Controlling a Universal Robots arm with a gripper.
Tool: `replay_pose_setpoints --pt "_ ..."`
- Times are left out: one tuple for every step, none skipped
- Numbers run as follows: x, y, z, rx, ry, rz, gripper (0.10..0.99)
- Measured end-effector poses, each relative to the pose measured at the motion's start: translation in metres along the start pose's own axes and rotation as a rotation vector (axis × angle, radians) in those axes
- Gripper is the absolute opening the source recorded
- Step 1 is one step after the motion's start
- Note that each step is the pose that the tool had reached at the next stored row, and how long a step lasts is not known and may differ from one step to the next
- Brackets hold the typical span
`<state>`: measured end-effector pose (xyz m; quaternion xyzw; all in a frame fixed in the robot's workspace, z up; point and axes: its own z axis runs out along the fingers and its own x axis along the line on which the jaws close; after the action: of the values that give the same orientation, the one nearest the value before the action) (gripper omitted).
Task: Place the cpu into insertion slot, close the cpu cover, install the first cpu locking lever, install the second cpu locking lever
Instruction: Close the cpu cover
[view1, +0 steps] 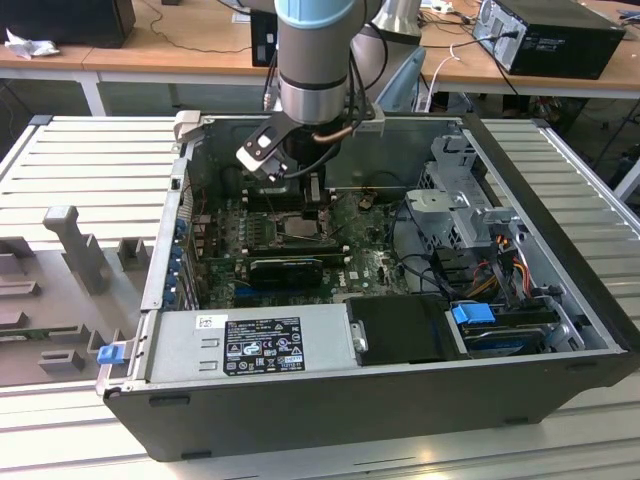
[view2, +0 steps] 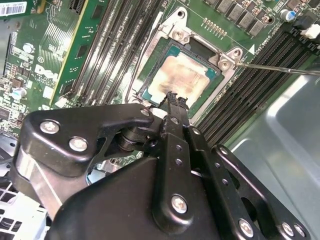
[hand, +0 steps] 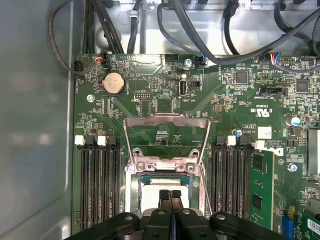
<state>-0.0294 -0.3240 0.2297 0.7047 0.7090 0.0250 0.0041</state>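
Leftmost in the exterior view — grey moulded blocks (view1: 70, 235) lying on the slatted metal table (view1: 100, 140), well apart from the work. Just right of them, an open computer case (view1: 330, 425) resting on that table, side panel off, with a grey power supply (view1: 250, 342) along its near wall. Deeper inside, about the middle, green circuit board (view1: 225, 235), and reaching down onto it from above, the robot arm (view1: 315, 60). Ends in the black gripper (view2: 172, 96) — fingers pressed tight together in both wrist views, gripping nothing. Hangs right over the cpu (view2: 182, 77), tips at one edge of it; cannot tell whether touching or just clear. Directly beneath those tips, seated flat in the insertion slot (view2: 167, 34), that chip: pale metal top up, thin green border showing inside the silvery rim. On the socket's side away from the gripper in the first wrist view, standing open on its hinge, the cpu cover (hand: 166, 120), with board visible through its square window. From one socket corner in the second wrist view, a thin metal rod (view2: 280, 68), stretching out over long black memory slots (view2: 250, 95). Same kind of slots flanking the socket on both sides in the first wrist view. Further toward the exterior view's right, a metal drive cage (view1: 470, 200) with bundled cables (view1: 505, 265) beside it, then a blue tab (view1: 473, 313) near the case's front corner. Behind the case, wooden desks (view1: 200, 55), with a dark box (view1: 555, 35) at the far right.
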Motion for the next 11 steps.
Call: replay_pose_setpoints --pt "0.0 0.0 -0.0009 0.0 0.0 0.0 0.106" --pt "0.0001 0.0001 -0.0024 0.0 0.0 0.0 0.106" --pt "0.0001 0.0001 -0.0035 0.0 0.0 0.0 0.106" --pt "0.0002 0.0002 -0.0043 0.0 0.0001 0.0 0.106" --pt "0.0002 0.0003 -0.0062 0.0 0.0 0.0 0.106" --pt "0.0003 0.0003 -0.008 0.0 0.0 0.0 0.106" --pt "0.0004 0.0005 -0.0097 0.0 0.0001 0.0 0.106" --pt "0.0005 0.0005 -0.011 0.0 0.0001 0.0 0.106" --pt "0.0006 0.0005 -0.0124 0.0 0.0001 0.0 0.106" --pt "0.0006 0.0006 -0.0137 0.0 0.0 0.0 0.106" --pt "0.0007 0.0006 -0.0143 0.0 0.0001 0.0 0.106"
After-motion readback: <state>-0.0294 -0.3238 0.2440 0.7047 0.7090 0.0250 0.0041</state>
